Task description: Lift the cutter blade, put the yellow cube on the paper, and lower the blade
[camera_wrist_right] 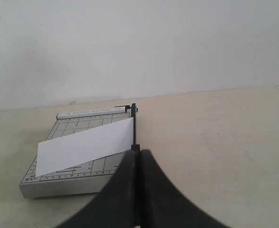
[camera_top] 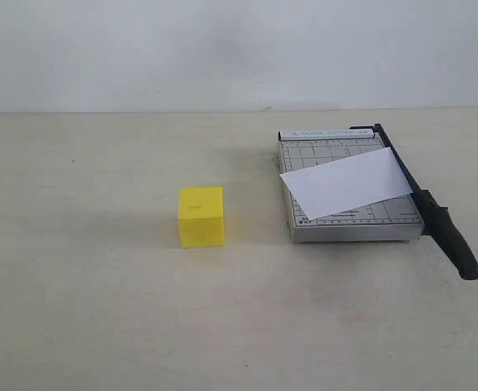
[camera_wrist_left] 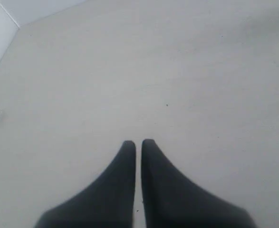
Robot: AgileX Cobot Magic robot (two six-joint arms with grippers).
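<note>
Table (camera_top: 100,326): yellow cube (camera_top: 201,217), paper (camera_top: 346,183), cutter blade (camera_top: 425,200)

Pale beige table (camera_top: 84,326) (slightly scuffed) against plain white wall (camera_top: 222,49)

Open table (camera_top: 84,309) lies all round the yellow cube (camera_top: 201,217); the grey board (camera_top: 330,155) stands well apart.

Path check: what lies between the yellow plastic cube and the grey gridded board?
Only bare beige tabletop between yellow plastic cube and grey gridded board, in the exterior view.
</note>
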